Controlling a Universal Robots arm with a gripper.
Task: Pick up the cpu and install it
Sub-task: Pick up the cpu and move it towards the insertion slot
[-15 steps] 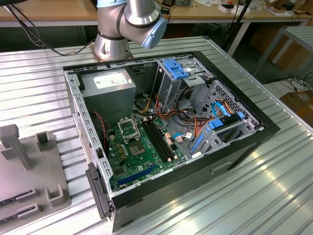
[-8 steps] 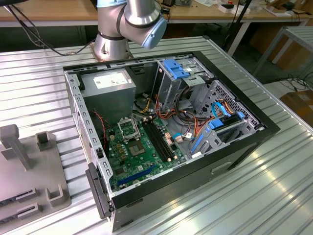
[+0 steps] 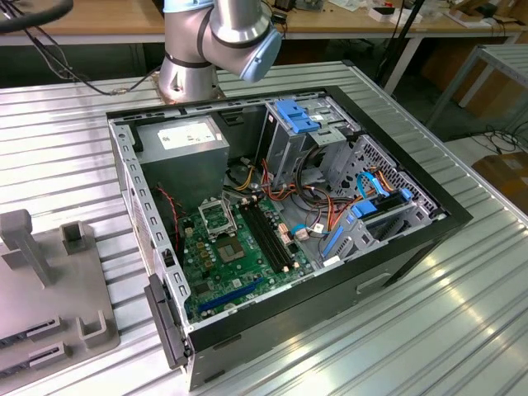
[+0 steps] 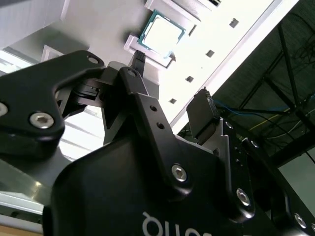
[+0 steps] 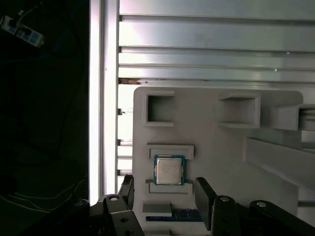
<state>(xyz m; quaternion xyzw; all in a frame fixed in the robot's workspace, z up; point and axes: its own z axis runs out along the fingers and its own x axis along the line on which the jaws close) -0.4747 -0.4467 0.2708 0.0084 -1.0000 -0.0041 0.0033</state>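
Ribbed metal table [image 5: 206, 34], grey tray [image 5: 216, 147], the cpu [image 5: 169, 170] in its recess, fingers [image 5: 203, 194] apart and empty nearby.

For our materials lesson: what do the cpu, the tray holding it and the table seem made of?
The cpu: a dull silver-grey metal lid, by its soft sheen, on a green-edged board. The tray: matte pale grey, probably plastic, no shine. The table: ribbed bright metal, likely aluminium, by its strong glare.
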